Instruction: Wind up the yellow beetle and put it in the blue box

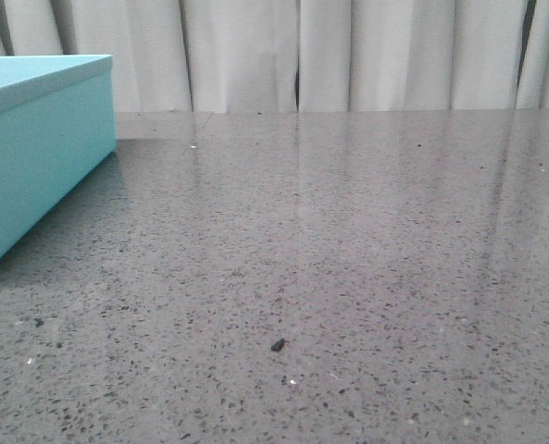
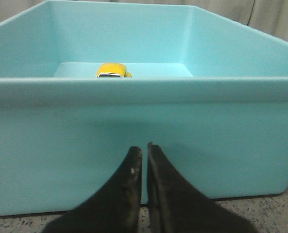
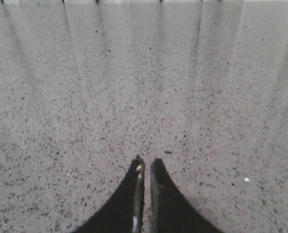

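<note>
Watching both clenched empty: left gripper (image 2: 144,148), right gripper (image 3: 146,161). You are risking the yellow beetle (image 2: 112,71) rolling inside the blue box (image 2: 134,126) if wound.

We see the front view sit low over the speckled grey table (image 1: 348,277), facing the curtains (image 1: 394,55). Our left wrist view looks close-up at the blue box (image 2: 134,145), also at the front view's left edge. Our right wrist view looks across the same tabletop.
</note>
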Action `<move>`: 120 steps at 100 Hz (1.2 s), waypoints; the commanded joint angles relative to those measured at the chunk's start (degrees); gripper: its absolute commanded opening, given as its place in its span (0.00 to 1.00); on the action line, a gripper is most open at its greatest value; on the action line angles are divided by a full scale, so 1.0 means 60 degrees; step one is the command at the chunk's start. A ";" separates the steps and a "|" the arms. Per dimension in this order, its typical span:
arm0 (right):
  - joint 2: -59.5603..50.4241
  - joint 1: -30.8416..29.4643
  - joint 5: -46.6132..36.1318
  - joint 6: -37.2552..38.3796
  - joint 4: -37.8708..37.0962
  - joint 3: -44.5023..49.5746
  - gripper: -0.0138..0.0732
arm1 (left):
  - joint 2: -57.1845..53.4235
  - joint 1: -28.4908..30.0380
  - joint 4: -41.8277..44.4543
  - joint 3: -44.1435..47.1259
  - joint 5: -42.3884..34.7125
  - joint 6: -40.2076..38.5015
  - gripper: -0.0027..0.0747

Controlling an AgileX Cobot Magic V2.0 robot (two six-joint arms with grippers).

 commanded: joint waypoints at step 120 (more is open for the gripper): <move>-0.0016 -0.0064 -0.0264 -0.0084 0.0074 0.0238 0.10 | 0.0099 0.0019 -0.0400 0.0420 0.1149 -0.0085 0.01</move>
